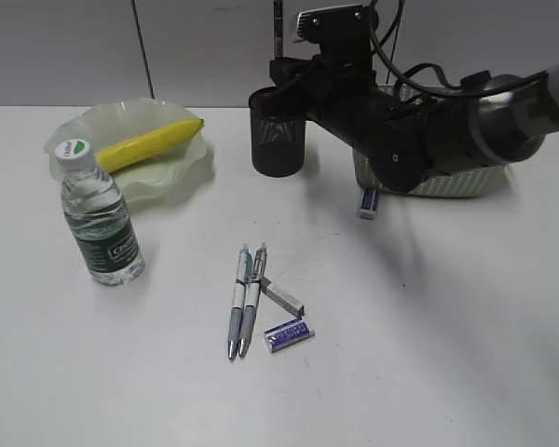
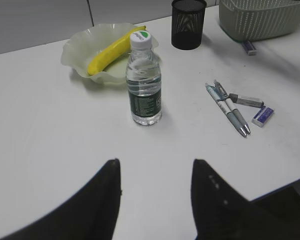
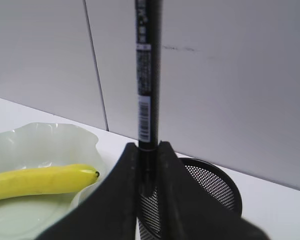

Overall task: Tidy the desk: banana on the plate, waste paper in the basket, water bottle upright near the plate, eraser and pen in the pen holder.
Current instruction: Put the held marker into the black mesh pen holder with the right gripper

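Observation:
My right gripper (image 3: 149, 146) is shut on a black pen (image 3: 146, 75), held upright directly over the black mesh pen holder (image 1: 278, 130). The banana (image 1: 149, 144) lies in the pale green plate (image 1: 191, 177). Beside the plate, the water bottle (image 1: 98, 219) stands upright. Two more pens (image 1: 244, 300) lie side by side mid-desk, with a grey eraser (image 1: 284, 296) and a purple-sleeved eraser (image 1: 289, 333) next to them. My left gripper (image 2: 156, 165) hovers open over bare desk, nothing between its fingers. The basket (image 2: 260, 20) sits back right. No waste paper shows.
Another purple-sleeved eraser (image 1: 369, 202) lies on the desk just in front of the basket, under my right arm. A grey wall runs close behind the plate and the pen holder. The left arm is outside the exterior view.

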Robot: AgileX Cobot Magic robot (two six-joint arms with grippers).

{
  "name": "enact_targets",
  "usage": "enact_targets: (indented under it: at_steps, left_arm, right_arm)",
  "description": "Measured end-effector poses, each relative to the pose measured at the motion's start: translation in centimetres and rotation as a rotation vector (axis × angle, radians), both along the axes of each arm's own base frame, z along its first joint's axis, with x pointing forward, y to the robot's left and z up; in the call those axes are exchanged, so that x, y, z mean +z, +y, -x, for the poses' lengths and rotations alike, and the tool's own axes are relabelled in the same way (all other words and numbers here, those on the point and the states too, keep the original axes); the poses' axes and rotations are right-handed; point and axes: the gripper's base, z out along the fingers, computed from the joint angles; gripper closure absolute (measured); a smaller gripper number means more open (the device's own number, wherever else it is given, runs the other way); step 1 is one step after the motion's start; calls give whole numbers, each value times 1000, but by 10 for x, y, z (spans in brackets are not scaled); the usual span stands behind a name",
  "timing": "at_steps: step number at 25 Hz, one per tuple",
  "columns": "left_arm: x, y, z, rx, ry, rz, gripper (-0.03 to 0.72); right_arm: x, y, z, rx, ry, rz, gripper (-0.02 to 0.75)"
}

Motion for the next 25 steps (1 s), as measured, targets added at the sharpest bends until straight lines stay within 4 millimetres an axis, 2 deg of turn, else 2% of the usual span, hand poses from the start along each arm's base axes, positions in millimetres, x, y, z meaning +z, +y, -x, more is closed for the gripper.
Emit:
enact_targets:
  at_steps: [9,16,18,21,22,25]
  left_arm:
    - [0,0,0,0,0,0,342]
    - [0,0,0,0,0,0,342]
    - [0,0,0,0,0,0,342]
    - [0,0,0,0,0,0,342]
    - [0,0,0,0,0,0,342]
    - [0,0,0,0,0,0,342]
  right_arm:
    - [-25,11,-23,-23,-20,41,662]
    - [-46,8,-26,-68,18,70,657]
    - [-47,7,-26,-70,20,72,612]
    - [-46,8,-27,-71,12,68,464]
    - [-45,8,-27,-71,7,66,391]
    - [-43,8,-27,-74,-10,57,286]
